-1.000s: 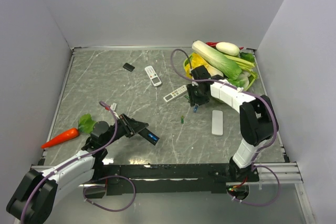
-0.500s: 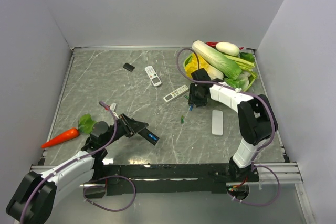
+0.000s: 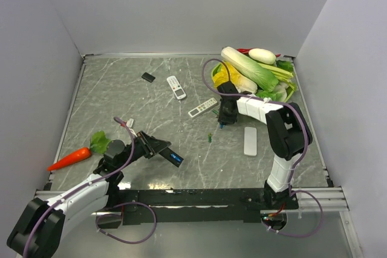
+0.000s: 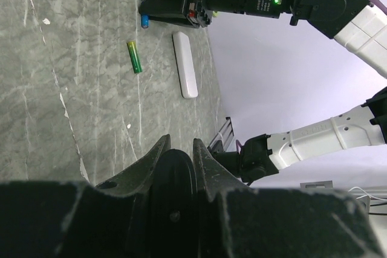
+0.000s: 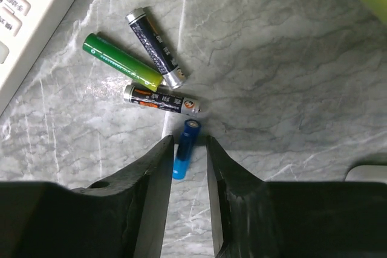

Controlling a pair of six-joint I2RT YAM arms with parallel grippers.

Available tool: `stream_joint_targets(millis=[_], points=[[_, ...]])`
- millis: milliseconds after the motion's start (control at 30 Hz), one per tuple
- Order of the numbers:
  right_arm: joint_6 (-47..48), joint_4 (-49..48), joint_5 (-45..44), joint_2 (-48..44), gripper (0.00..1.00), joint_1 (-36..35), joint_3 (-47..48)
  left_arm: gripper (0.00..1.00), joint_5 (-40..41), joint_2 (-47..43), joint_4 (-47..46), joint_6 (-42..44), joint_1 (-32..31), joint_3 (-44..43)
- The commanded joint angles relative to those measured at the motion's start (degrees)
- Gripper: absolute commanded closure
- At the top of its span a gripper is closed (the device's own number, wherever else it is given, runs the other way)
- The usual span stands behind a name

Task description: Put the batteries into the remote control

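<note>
The left arm [image 3: 78, 194] lies low and reaches forward, with the left gripper [image 3: 158, 148] closed on a dark remote [image 3: 172, 158]. The right arm [image 3: 284, 134] bends over. The right gripper [image 5: 187, 142] points down, fingers a little apart.

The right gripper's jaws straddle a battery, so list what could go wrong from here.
1. The blue battery lies tilted between the right gripper fingers; a pinch may roll or squirt it out.
2. Its tip nearly touches the nearest dark battery; lifting may drag or scatter that one.
3. The left gripper holds the dark remote far away; the carry risks a drop.
</note>
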State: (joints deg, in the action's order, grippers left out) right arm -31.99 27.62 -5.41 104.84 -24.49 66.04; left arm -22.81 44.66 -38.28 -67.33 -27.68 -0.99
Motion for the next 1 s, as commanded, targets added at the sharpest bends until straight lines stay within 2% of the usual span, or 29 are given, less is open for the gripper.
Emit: stream_joint_targets(millis=[0,33,167,233,300,433,600,733,833,867,967], points=[[-0.8,1.8,-4.8,2.3,0.65,-0.4,3.0,0.99,-0.4,-0.9,-2.5,-0.9,-0.2,3.8],[-0.8,2.2,-5.7,2.6,0.65,-0.4,3.3,0.99,-0.6,-0.7,-2.6,-1.0,-0.2,3.9],[-0.2,3.1,-6.5,3.3,0.77,-0.5,3.8,0.99,-0.7,-0.5,-3.2,-1.3,-0.2,4.0],[0.3,2.2,-6.2,2.3,0.84,-0.6,3.1,0.99,-0.7,-0.6,-3.0,-1.1,-0.2,3.9],[0.8,2.1,-5.8,0.8,0.86,-0.8,2.0,0.99,-0.7,-0.8,-2.9,-1.0,-0.2,3.7],[2.4,0.4,-4.3,-2.9,0.99,-1.8,-0.5,0.99,-1.4,0.1,-4.2,-1.3,-0.2,3.6],[6.0,-1.1,-3.0,-10.5,1.00,-4.6,-3.4,0.99,-2.0,1.6,-7.1,-2.7,-0.2,3.9],[10.8,-4.1,-2.7,-18.4,1.00,-12.0,-4.8,0.99,-2.2,2.4,-8.6,-3.8,-0.2,3.7],[15.4,-9.4,-0.7,-25.4,1.00,-18.4,-6.5,0.99,-2.2,2.5,-9.2,-4.4,-0.2,3.5],[16.3,-13.9,1.8,-28.8,1.00,-19.8,-8.1,0.99,-2.1,2.4,-9.2,-4.6,-0.2,3.4],[19.2,-20.7,5.0,-33.0,1.00,-26.0,-11.8,0.99,-1.9,1.6,-8.7,-5.0,-0.2,3.0]])
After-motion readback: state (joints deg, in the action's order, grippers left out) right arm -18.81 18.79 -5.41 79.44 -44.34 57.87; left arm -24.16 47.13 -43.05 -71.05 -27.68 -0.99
